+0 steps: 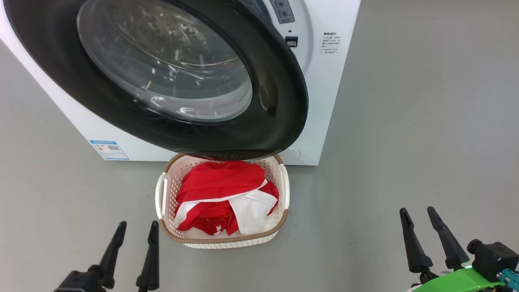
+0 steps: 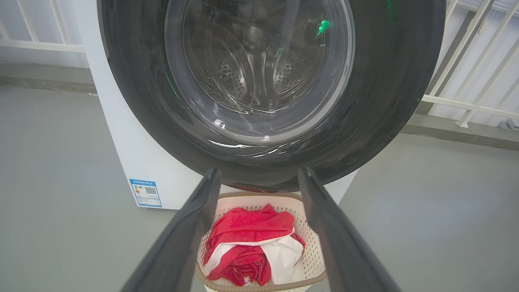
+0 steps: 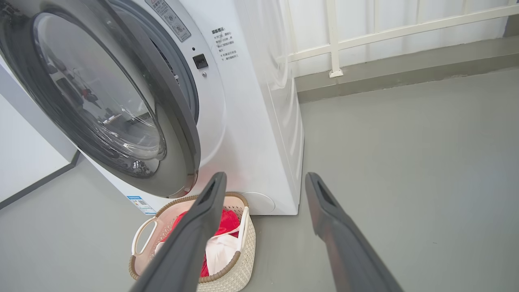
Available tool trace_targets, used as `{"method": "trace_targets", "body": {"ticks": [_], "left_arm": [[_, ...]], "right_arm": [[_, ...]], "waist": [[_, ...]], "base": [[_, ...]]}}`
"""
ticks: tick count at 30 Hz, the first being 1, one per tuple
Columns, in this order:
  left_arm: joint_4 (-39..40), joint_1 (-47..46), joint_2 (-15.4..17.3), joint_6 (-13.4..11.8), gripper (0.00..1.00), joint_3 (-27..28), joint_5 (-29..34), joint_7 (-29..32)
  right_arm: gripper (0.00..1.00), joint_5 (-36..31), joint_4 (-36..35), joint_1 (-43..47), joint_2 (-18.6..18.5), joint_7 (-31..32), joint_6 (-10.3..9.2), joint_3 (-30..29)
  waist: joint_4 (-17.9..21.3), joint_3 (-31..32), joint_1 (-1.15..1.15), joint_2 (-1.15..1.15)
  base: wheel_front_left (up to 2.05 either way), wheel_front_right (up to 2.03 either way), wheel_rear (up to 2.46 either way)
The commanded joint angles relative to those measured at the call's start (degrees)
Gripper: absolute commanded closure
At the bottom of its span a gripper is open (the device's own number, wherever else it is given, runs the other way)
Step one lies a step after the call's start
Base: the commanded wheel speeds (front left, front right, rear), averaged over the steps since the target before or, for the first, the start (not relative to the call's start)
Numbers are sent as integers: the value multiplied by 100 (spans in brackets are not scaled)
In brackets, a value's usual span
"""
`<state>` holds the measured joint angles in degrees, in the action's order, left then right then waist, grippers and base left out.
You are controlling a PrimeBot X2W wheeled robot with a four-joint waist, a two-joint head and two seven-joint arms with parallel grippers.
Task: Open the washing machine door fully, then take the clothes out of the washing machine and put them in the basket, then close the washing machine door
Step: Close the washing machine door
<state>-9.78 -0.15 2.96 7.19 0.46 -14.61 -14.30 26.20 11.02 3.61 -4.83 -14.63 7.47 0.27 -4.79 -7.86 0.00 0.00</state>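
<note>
The bright red and white garment [image 1: 221, 190] lies in the cream perforated plastic basket [image 1: 168, 186] on the grey floor [image 1: 405, 121], below the ajar black-rimmed glass door [image 1: 284, 101] of the white washing machine [image 1: 332, 101]. The left gripper [image 1: 138, 224] and right gripper [image 1: 416, 209] hover spread, empty.

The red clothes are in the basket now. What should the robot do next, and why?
Probably reach the right gripper to the washing machine door and push its free edge shut. The clothes already lie in the basket, that gripper is open and empty, and the door stands ajar from the washing machine.
</note>
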Motion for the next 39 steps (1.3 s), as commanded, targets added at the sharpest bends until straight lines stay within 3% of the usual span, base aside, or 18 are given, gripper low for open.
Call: {"method": "trace_targets", "body": {"ticks": [1,2,3,4,24,39], "left_arm": [[135,-114,43,30,0,184,40,-70],[137,-123,42,30,0,178,38,-70],[138,-132,41,30,0,170,36,-70],[138,-143,40,30,0,160,34,-70],[44,-236,-7,30,0,-294,-372,-70],[86,-489,-8,30,0,-731,-688,-70]], "right_arm": [[28,-86,-154,-77,-43,-37,2,113],[65,-80,-158,-91,-43,-37,2,127],[91,-76,-161,-110,-48,-37,2,146],[100,-67,-168,-136,-53,-37,2,171],[100,68,-143,-863,-100,-37,2,824],[100,154,-141,-1755,-229,-37,2,963]], "waist": [[-9,-7,0,0],[-17,-13,0,0],[-27,-21,0,0],[-38,-29,0,0],[-842,-151,0,0],[-1429,-646,0,0]], "base": [[0,0,0],[0,0,0],[0,0,0],[0,0,0],[0,0,0],[0,0,0]]}}
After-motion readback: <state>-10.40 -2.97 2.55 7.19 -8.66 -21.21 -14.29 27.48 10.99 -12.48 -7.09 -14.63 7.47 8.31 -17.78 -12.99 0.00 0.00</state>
